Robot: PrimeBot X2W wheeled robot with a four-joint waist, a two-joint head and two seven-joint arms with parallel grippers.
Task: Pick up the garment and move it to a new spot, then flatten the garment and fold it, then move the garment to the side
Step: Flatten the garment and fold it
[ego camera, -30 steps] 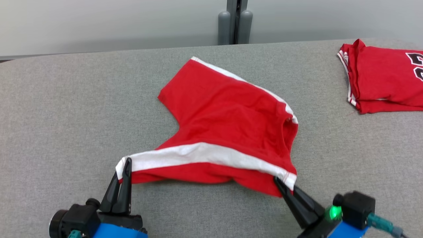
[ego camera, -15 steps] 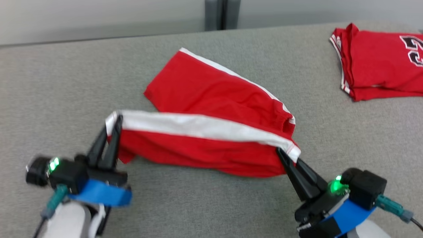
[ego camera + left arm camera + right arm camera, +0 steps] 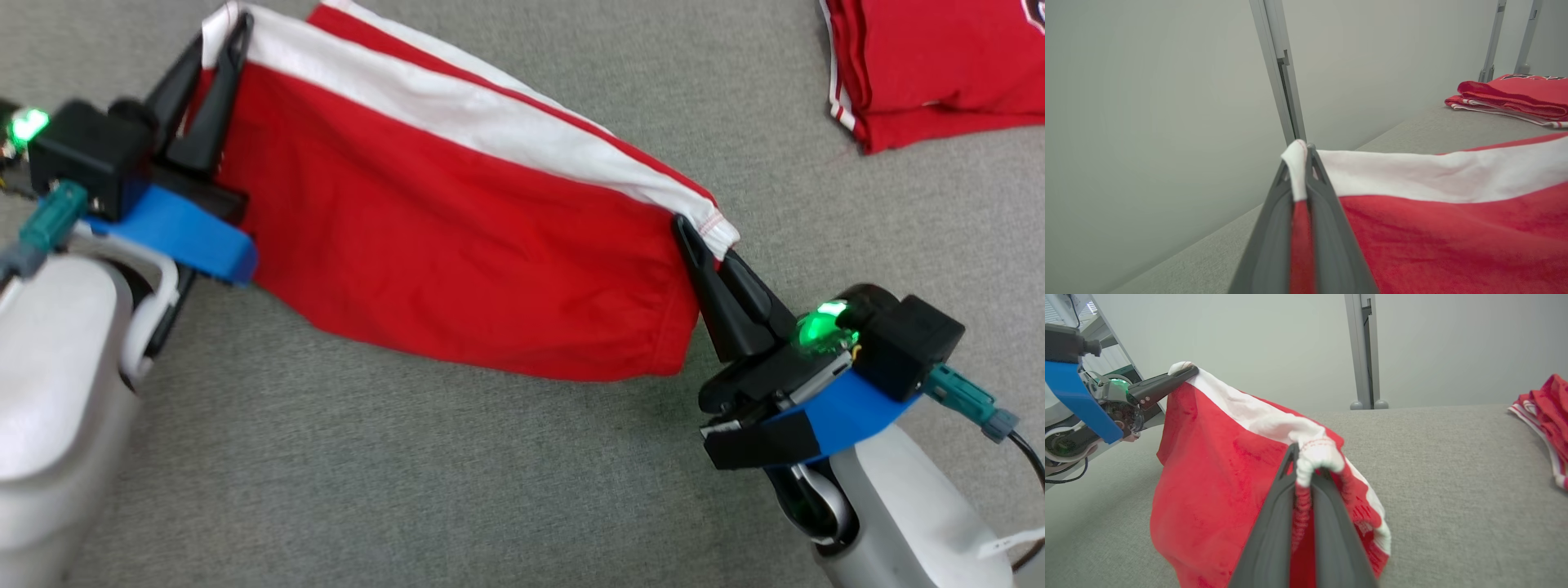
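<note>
The garment (image 3: pixel 457 245) is bright red soft fabric with a broad white band along its top edge. It hangs stretched between my two grippers, above the grey table. My left gripper (image 3: pixel 224 28) is shut on the left end of the white band, with fabric pinched between its fingers in the left wrist view (image 3: pixel 1299 163). My right gripper (image 3: pixel 695 235) is shut on the gathered right end, seen close in the right wrist view (image 3: pixel 1306 465). From the band the garment (image 3: pixel 1208 477) droops in a loose sheet. Its lower edge is visible in the head view.
A second red garment (image 3: pixel 939 65) with striped trim lies folded at the table's far right, also in the left wrist view (image 3: pixel 1515 96). The grey cloth-covered table (image 3: pixel 408 474) stretches below. A pale wall with a grey post (image 3: pixel 1363 351) stands behind the table.
Both grippers have moved level over the table and carried the white-banded edge along, and the garment hangs between them. The head camera has tilted downward.
</note>
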